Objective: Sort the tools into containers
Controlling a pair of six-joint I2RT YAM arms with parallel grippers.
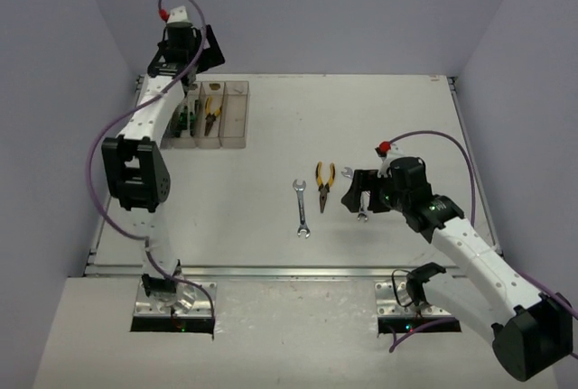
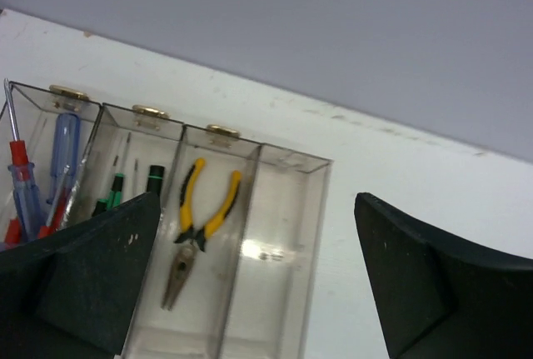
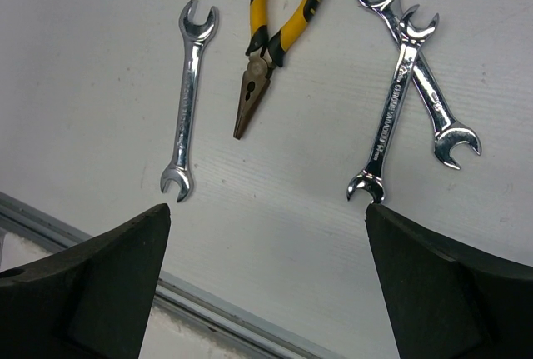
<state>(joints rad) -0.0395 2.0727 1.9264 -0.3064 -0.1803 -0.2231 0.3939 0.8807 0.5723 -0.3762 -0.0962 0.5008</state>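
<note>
The containers (image 1: 246, 116) are four joined translucent bins at the back left. In the left wrist view they hold, from the left, blue-handled screwdrivers (image 2: 62, 155), green-black screwdrivers (image 2: 117, 191) and yellow-handled pliers (image 2: 200, 217); the fourth bin (image 2: 293, 161) is empty. My left gripper (image 1: 188, 71) (image 2: 256, 201) hovers open and empty above the bins. On the table lie a silver wrench (image 1: 302, 208) (image 3: 188, 101), yellow-black pliers (image 1: 323, 183) (image 3: 271, 42) and two crossed wrenches (image 3: 391, 109). My right gripper (image 1: 357, 198) (image 3: 266, 209) is open and empty just above the crossed wrenches.
A metal rail (image 1: 289, 271) runs along the table's near edge, on the near side of the right gripper. Purple-grey walls enclose the table on three sides. Each arm carries a looping purple cable (image 1: 95, 163).
</note>
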